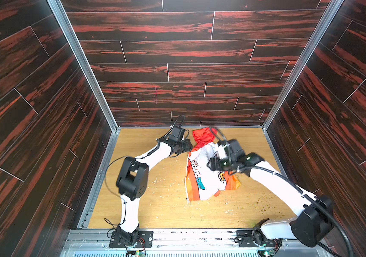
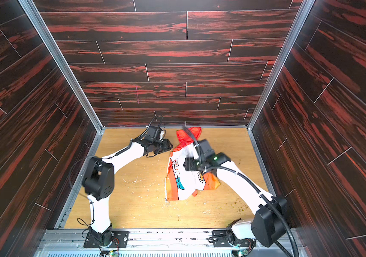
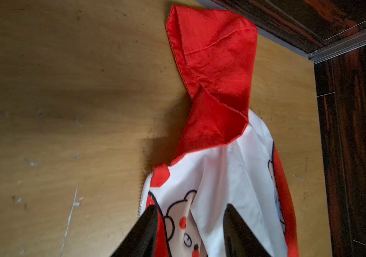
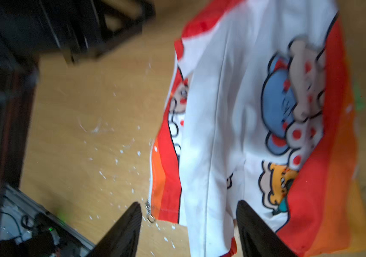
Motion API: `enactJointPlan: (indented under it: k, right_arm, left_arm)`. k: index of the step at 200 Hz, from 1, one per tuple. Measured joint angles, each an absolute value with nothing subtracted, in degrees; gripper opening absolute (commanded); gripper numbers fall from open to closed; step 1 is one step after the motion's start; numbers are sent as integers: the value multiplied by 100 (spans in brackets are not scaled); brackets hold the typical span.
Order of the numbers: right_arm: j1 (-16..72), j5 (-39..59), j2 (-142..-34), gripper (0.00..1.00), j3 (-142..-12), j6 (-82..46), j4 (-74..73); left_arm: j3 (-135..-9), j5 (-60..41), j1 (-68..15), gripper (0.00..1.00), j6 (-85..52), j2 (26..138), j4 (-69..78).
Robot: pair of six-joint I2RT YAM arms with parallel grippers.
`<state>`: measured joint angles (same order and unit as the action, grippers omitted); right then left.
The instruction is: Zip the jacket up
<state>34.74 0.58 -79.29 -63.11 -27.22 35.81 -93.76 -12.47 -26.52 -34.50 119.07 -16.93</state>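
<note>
Black right claw (image 1: 210, 165), apparently above jacket (image 1: 207, 185)

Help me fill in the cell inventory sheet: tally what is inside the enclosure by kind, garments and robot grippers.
Garments: 1, the jacket
Grippers: 2, left gripper and right gripper, both open
Total: 3
</note>
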Motion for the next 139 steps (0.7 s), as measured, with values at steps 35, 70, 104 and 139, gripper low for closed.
enactJointPlan:
  k: [35, 70, 104, 139]
  right_arm:
    - [3691, -158, -7931, 71, -5760, -2915, 3461]
    - [3701, -305, -8020, 63, -5671, -2989, 3267]
    - [3726, -322, -8145, 29, -5673, -3033, 3124]
    - [3732, -303, -8213, 0, -5765, -3002, 3116]
  left_arm:
    - [-9955, -1302, -2646, 52, -2978, 12757, -1918]
    - [-10822, -1463, -2641, 52, -2759, 13493, -2161]
    - [-11452, -1846, -2641, 27, -2694, 13924, -2248]
    - [-11426, -2080, -2630, 0, -2768, 13904, -2276]
